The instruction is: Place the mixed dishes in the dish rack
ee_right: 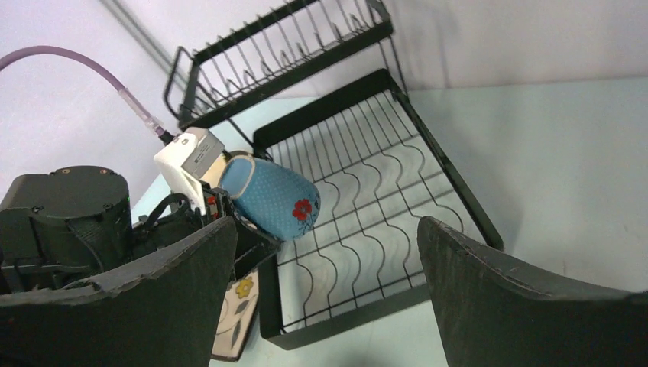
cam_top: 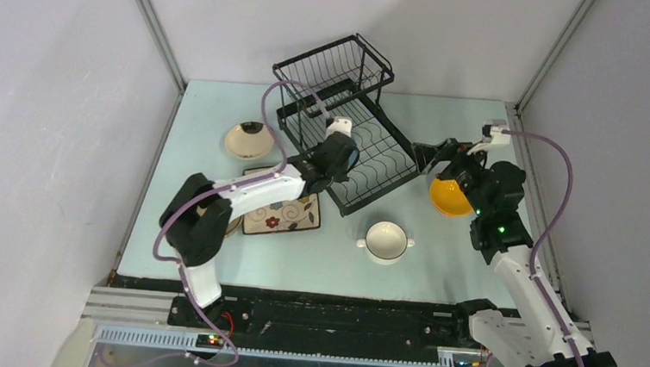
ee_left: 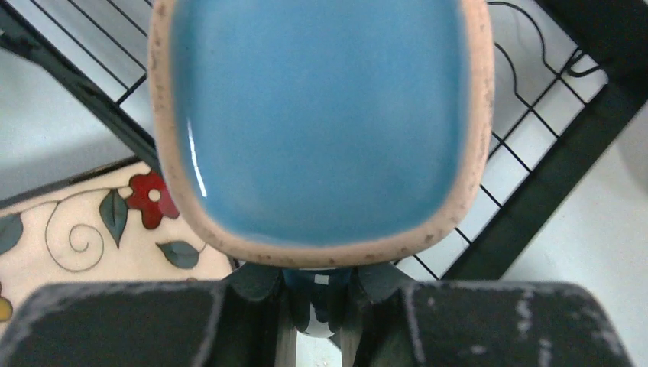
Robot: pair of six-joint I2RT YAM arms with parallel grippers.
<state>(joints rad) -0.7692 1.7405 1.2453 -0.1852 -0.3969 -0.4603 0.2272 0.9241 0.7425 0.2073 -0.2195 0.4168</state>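
Observation:
My left gripper (cam_top: 341, 156) is shut on the handle of the blue mug (ee_left: 321, 115) and holds it on its side above the near-left corner of the black wire dish rack's lower tray (cam_top: 383, 162). The mug (ee_right: 271, 200) is blue with white dots and a red flower. My right gripper (cam_top: 429, 154) is open and empty at the tray's right edge, its fingers (ee_right: 527, 298) wide apart. The yellow bowl (cam_top: 450, 198) lies under the right wrist, partly hidden. The white two-handled cup (cam_top: 386, 240) stands in front of the rack. The square floral plate (cam_top: 280, 215) lies under the left arm.
The rack's raised basket (cam_top: 338, 68) stands at the back, against the rear wall. A round cream dish (cam_top: 249, 140) lies left of the rack. The grey side walls close in the table on both sides.

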